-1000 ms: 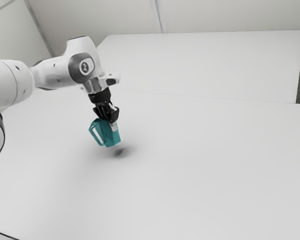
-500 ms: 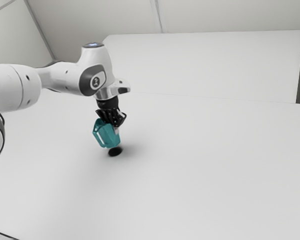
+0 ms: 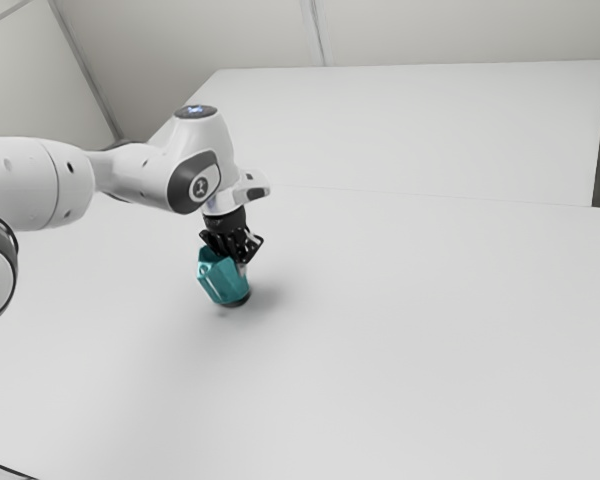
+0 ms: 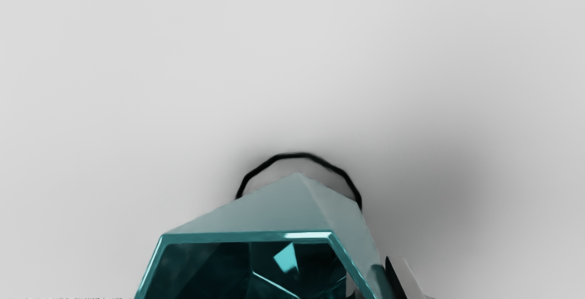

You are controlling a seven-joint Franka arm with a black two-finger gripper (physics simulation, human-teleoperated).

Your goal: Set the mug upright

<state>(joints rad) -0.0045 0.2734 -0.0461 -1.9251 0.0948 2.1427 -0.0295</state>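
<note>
1. Teal and faceted, with a glossy surface, the open-topped mug (image 3: 225, 282) is the landmark here. It leans at a slant over the pale grey tabletop (image 3: 400, 330), its mouth up and tipped toward the exterior view's left, its base low and toward the exterior view's right.
2. Directly above the mug is the black two-finger gripper (image 3: 239, 266), on the end of the white-and-grey jointed arm (image 3: 130, 175). It is pinching the mug by its wall near the rim: in the wrist view a light grey finger (image 4: 404, 274) lies along the outside of that wall, and a bit of what looks like the other pokes up inside.
3. Just under the mug's base is a dark rounded outline (image 3: 238, 301) on the tabletop. Shadow or separate thing, I cannot tell, nor whether the base touches down.
4. The step in hand looks like bringing the held mug level and down onto its base. It does not stand upright as it is.
5. The next move calls for taking out the remaining lean, seating the base flat, and only then letting go. Released at this slant, the mug could topple or rock.
</note>
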